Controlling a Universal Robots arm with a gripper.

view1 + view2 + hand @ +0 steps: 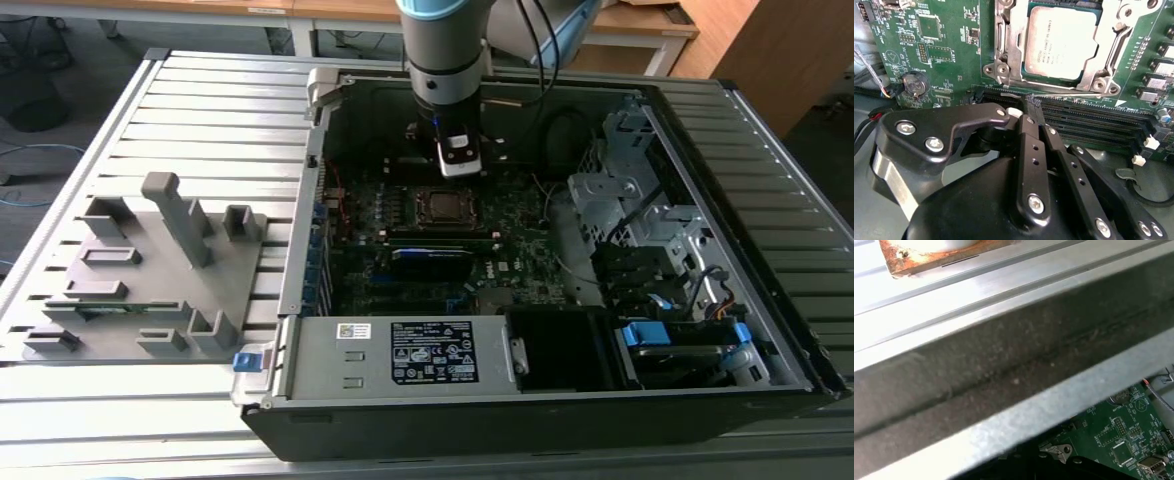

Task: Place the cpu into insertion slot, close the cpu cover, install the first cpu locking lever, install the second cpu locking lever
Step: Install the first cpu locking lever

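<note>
Looks like the first locking-lever step: cpu (1061, 42) seated in the insertion slot (416, 205), cpu cover (1013, 40) down around it. Gripper (1033, 102) fingers pressed together, pinching nothing visible, tip just beside the thin wire lever (1054, 93) along the socket's edge. Calls for fine, steady tip contact on that wire.

You've got a ribbed grey metal table (214, 110), light wooden desks (347, 10) behind it, and dark grey floor (94, 70).
</note>
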